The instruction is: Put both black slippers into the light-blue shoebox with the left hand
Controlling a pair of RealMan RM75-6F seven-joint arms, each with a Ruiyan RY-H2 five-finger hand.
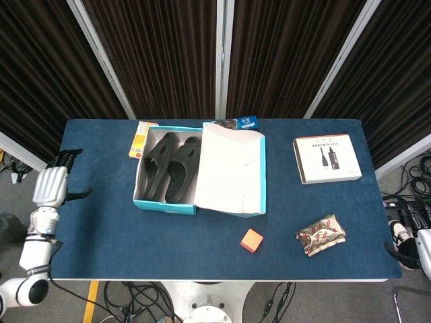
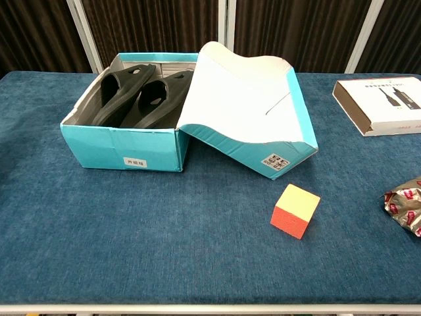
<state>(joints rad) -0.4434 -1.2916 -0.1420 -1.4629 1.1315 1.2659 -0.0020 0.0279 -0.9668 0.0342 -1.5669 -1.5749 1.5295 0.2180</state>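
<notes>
Black slippers (image 1: 168, 167) lie side by side inside the light-blue shoebox (image 1: 165, 204), well apart from the empty, spread-fingered left hand (image 1: 52, 184)

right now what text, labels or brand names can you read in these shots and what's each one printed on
No text can be read for certain.
White label on the front wall of the light-blue shoebox: small dark characters, too small to read.
Square sticker on the shoebox's open lid: a code-like pattern, no legible words.
White flat product box: a heading line, blurred.
Yellow packet, blue packet, crinkled red-and-silver wrapper: print too small.
</notes>
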